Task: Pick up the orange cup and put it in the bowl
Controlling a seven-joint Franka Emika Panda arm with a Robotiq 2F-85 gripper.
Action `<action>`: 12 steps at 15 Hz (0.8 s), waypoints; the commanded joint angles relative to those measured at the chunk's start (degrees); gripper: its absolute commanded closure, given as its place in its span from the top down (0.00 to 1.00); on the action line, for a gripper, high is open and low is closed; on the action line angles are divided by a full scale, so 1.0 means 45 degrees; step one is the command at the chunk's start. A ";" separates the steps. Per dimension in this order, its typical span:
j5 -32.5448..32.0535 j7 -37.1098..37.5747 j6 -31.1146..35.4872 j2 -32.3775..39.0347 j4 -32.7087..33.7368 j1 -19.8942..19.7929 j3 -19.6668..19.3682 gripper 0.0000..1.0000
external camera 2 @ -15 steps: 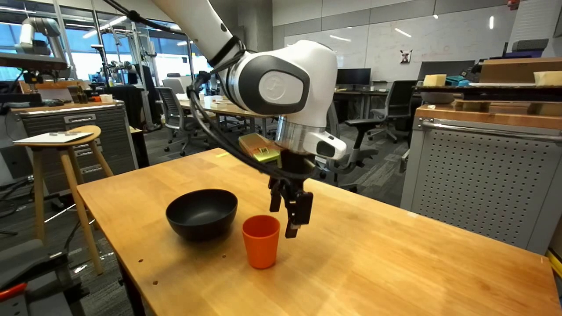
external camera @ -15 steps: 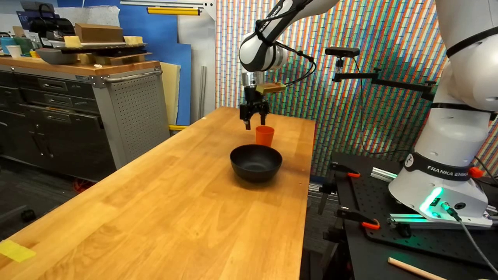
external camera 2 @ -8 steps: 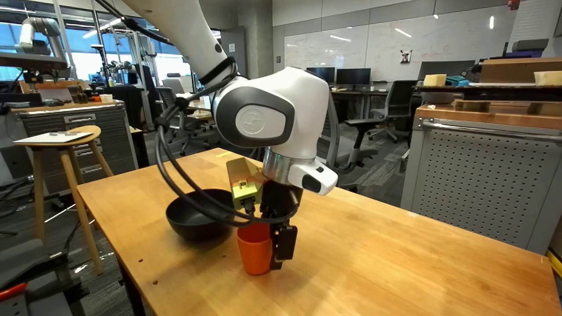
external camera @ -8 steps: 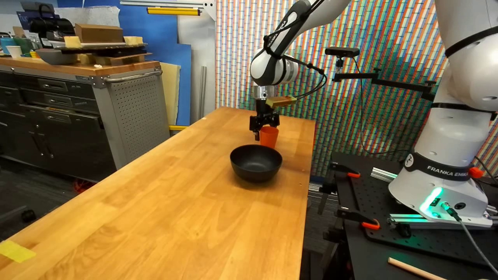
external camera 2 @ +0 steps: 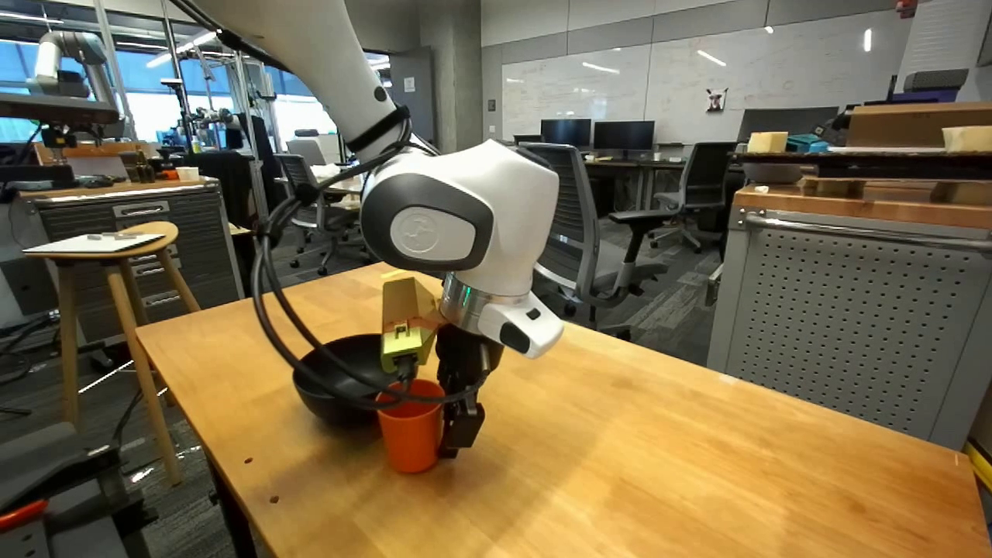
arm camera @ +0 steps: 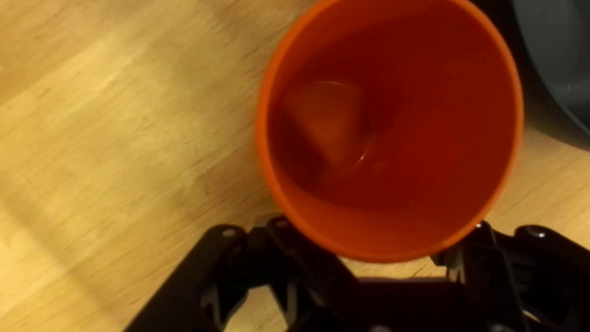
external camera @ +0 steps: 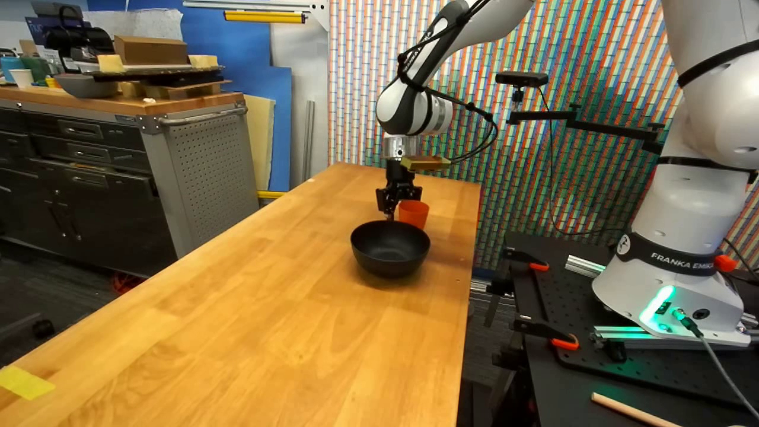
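Note:
In both exterior views the orange cup [external camera: 414,212] stands on or just above the wooden table, beside the black bowl [external camera: 389,264] and tilted a little. My gripper [arm camera: 380,235] is partly closed on the cup from one side; in the wrist view its black fingers [arm camera: 295,244] flank the wall below the rim, and the tips are hidden there. Looking down into the orange cup [arm camera: 392,152], I see it is empty. The black bowl [arm camera: 560,50] fills the top right corner, close to the cup's rim. In an exterior view, the arm's cable hangs across both cup and bowl [external camera 2: 329,399].
The wooden table [external camera: 284,308] runs long and narrow, its near edge facing the robot base [external camera: 670,284]. A grey workbench [external camera 2: 852,310] stands beyond the table. A yellow-green housing [external camera 2: 404,325] sits on the wrist over the cup.
My gripper has come down from above the table to the cup, and its jaws have partly closed on it. The cup has shifted toward the bowl with the gripper. The bowl has stayed put.

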 commanded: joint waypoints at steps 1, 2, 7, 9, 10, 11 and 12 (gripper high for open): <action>0.0610 0.0028 -0.0014 -0.0245 -0.0134 -0.0248 0.0141 0.93; 0.0639 0.0096 -0.0045 -0.0269 -0.0121 -0.0241 0.0087 0.99; 0.0425 0.0872 0.0378 -0.0440 -0.0426 0.0011 -0.0235 1.00; 0.0413 0.1151 0.0731 -0.0646 -0.0785 0.0126 -0.0250 1.00; 0.0317 0.1354 0.0931 -0.0804 -0.1015 0.0252 -0.0286 0.99; 0.0231 0.1560 0.1223 -0.0930 -0.1202 0.0382 -0.0321 1.00; 0.0064 0.1805 0.1514 -0.1142 -0.1418 0.0557 -0.0391 1.00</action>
